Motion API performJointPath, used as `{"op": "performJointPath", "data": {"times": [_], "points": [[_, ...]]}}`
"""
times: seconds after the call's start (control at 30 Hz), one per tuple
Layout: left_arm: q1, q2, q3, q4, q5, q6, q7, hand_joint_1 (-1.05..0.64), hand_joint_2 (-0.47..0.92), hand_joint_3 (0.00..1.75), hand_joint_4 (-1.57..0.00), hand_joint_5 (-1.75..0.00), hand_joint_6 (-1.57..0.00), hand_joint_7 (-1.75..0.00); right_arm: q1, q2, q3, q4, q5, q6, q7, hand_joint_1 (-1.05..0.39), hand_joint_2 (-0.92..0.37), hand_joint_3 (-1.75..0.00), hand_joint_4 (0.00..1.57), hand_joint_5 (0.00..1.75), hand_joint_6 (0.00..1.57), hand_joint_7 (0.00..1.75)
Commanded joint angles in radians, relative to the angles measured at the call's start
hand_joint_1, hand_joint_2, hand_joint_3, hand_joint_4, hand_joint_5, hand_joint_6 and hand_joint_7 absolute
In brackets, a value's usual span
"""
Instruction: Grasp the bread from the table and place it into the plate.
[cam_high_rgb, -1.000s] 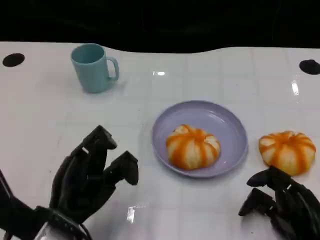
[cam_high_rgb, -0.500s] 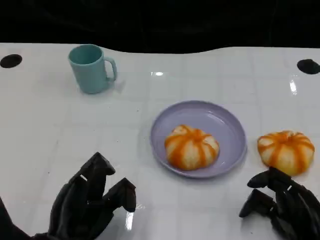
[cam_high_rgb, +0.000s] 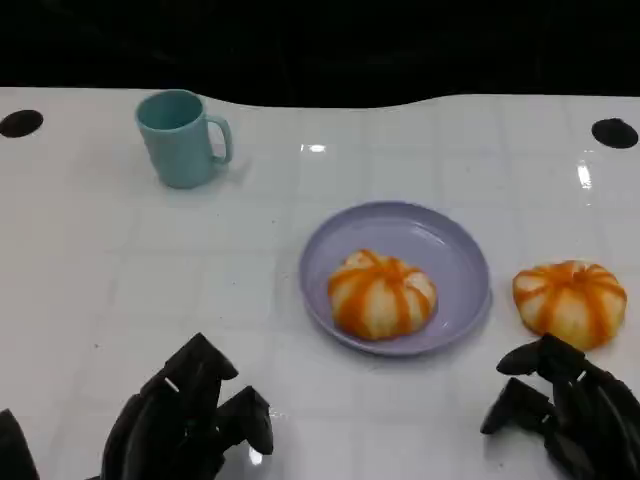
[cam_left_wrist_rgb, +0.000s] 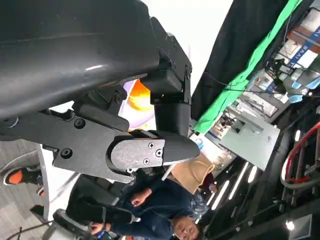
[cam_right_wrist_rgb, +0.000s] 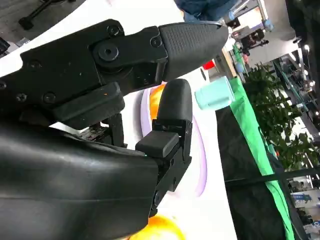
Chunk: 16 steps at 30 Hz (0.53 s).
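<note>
Bread lies on the white tabletop just right of the lavender plate, apart from its rim: a round, domed bun, pale cream with orange stripes running from its crown like a pumpkin. A second bun of the same kind sits inside the plate, left of its middle. The right hand hovers just near of the loose bread, fingers spread and holding nothing. The left hand is raised at the near left, fingers loosely apart and empty. A teal mug stands far left. Compared with a second ago, the left hand has drawn back toward the near edge and shows less of itself; the right hand, both buns and the mug have kept their places.
</note>
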Motion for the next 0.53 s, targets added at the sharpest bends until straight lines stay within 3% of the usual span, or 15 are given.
{"op": "performJointPath", "data": {"times": [0.03,0.53], "points": [[-0.012,0.010,0.003,0.011,0.013,-0.021,-0.009,-0.52,0.92,0.38,-0.82,-1.75,-0.56,-1.75,0.001,-0.018,-0.007,-0.002,0.002,-0.008,-0.004,-0.56,-0.92,-0.24,0.66,1.53,0.59,1.22],[-0.029,0.004,0.003,0.031,0.007,-0.041,-0.029,-0.51,0.92,0.40,-0.83,-1.75,-0.56,-1.75,-0.012,-0.021,-0.012,0.021,0.010,-0.009,0.011,-0.54,-0.92,-0.25,0.65,1.53,0.59,1.22]]}}
